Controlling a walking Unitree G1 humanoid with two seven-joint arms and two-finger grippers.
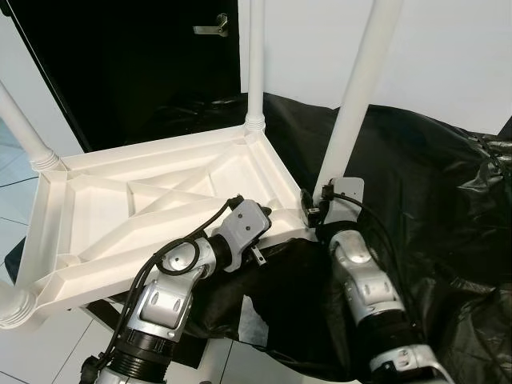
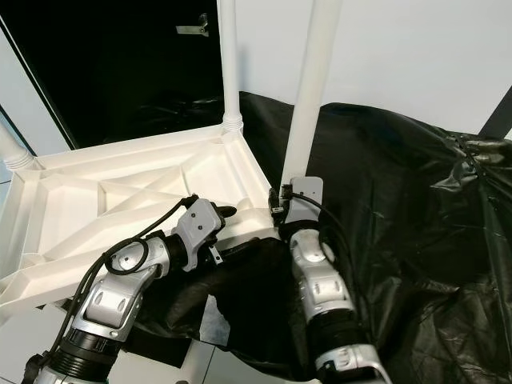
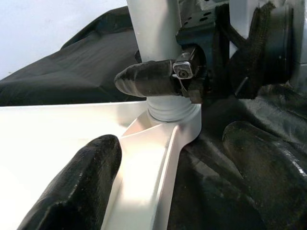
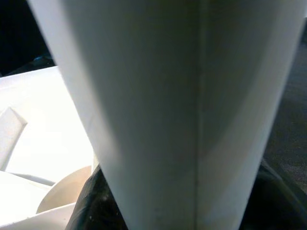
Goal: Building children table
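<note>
Children's table [image 1: 152, 200] lies upside down, ribbed underside up, on a black sheet [image 1: 432, 184] spread over a raised table top, filling the 9-to-12 o'clock part of the head view. Three legs stand in their corner sockets: one at 12 o'clock [image 1: 256, 64], one at the near right corner [image 1: 360, 88], and one at 9 o'clock [image 1: 24, 128]; a fourth corner at 7 o'clock also carries a white leg end [image 1: 16, 308], mostly out of frame. Right gripper [image 1: 320, 200] sits at the foot of the near right leg, jaws closed around it just above the threaded collar; the left wrist view shows one black finger [image 3: 144, 79] pressed across the leg. Left gripper [image 1: 268, 214] rests at the frame rim just beside that same corner, jaws open wide, one finger over the white frame, the other over the black sheet. Judged step: seating or tightening this leg in its socket. To do it well: keep the leg upright over the socket so threads do not cross; turn in short, firm strokes low on the leg, where grip is best; let the left gripper brace the frame so the light plastic top does not spin or slide on the slick sheet. Risk: the smooth leg slipping in the jaws.
</note>
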